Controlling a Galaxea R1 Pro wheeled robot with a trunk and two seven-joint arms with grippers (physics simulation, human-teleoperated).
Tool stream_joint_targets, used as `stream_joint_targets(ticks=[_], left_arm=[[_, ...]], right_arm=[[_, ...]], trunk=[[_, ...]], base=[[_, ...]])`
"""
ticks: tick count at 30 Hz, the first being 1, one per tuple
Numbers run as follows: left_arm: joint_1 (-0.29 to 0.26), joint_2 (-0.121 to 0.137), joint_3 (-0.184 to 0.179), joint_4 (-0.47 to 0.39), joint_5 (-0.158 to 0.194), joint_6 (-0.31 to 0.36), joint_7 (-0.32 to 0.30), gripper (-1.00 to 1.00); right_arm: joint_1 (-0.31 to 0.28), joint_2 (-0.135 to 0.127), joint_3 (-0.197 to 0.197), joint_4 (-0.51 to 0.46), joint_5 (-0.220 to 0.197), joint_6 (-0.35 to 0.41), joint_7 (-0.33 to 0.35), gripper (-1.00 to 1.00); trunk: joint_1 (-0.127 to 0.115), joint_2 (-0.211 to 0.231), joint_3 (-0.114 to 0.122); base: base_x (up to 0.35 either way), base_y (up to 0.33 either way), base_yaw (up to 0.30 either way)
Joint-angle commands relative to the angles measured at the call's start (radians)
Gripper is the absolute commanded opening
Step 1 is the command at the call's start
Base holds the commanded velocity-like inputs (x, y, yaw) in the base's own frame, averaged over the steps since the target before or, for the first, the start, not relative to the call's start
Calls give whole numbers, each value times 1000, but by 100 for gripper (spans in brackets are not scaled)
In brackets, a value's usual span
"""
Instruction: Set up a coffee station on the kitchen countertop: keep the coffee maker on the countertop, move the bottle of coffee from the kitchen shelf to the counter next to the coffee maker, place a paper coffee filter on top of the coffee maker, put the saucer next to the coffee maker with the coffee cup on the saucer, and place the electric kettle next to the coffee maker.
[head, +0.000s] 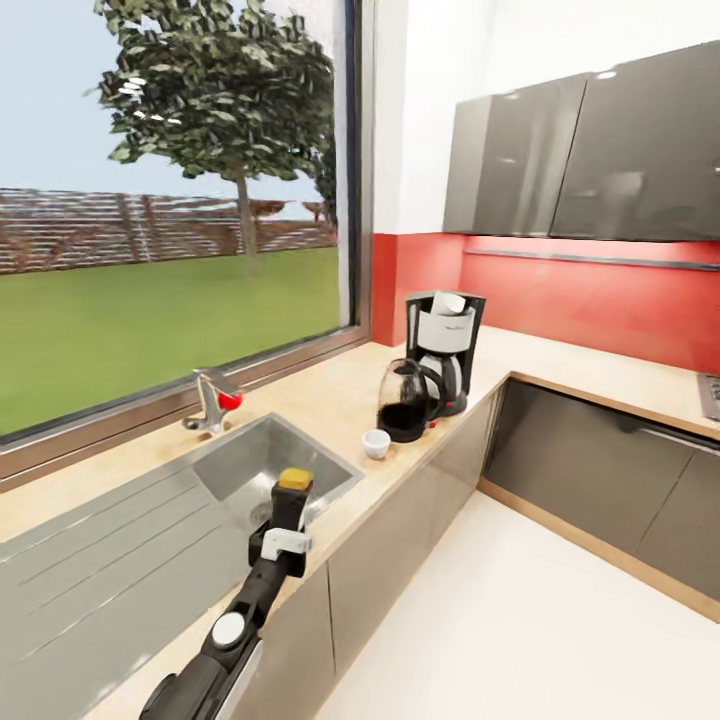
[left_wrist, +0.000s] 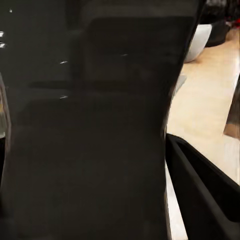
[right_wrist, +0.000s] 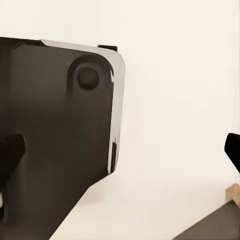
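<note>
Left gripper (head: 291, 500) clenched on the bottle of coffee (head: 294, 480), carried toward the coffee maker (head: 444, 345); right gripper's grip cannot be told.

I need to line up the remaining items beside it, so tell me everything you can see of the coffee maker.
The coffee maker stands upright on the pale wood-look countertop, in the corner by the red backsplash, right of the window. It has a black frame, a light grey front panel with a small logo, and something white showing in its open top. The dark electric kettle stands close in front of it, overlapping its base; whether they touch is unclear. A small white cup sits nearer, apart.
</note>
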Motion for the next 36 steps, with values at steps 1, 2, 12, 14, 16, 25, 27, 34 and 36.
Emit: stream_joint_targets(ticks=[1,2,12,14,16,25,27,34,36], left_arm=[[-1,-1,-5,9,3,-18,7,-100],[-1,-2,-7,25,3,-32,7,-100],[112,-43,-157,144,-4,-225,-3,-100],[140,-42,-162,145,-9,-239,-1,-100],[151,-40,-162,148,-12,-244,1,-100],[157,-49,-159,199,-7,-242,31,-100],[158,-49,-159,218,-7,-242,32,-100],[176,-46,-155,337,0,-251,34,-100],[177,-46,-155,342,1,-251,35,-100]], right_arm=[[0,0,-9,-1,10,-3,4,100],[0,0,-10,-1,10,-3,4,100],[-2,1,-11,-1,9,-3,4,100],[-2,1,-11,-1,8,-3,4,100],[-2,1,-11,-1,8,-4,4,100],[-2,1,-12,-47,6,-62,4,100],[-2,1,-23,-48,6,-63,4,100],[-2,1,-175,-48,7,-61,6,100],[-2,1,-204,-47,7,-61,6,100]], trunk=[[1,-2,-2],[1,-2,-2],[1,-2,-2],[1,-2,-2],[1,-2,-2],[1,-2,-2],[1,-2,-2],[1,-2,-2],[1,-2,-2]], base=[[-1,-274,-209],[-1,-274,-229],[0,-274,-254],[0,-274,-97],[0,-274,-36],[99,-259,-4],[180,-240,0],[186,-239,-103],[219,-231,-287]])
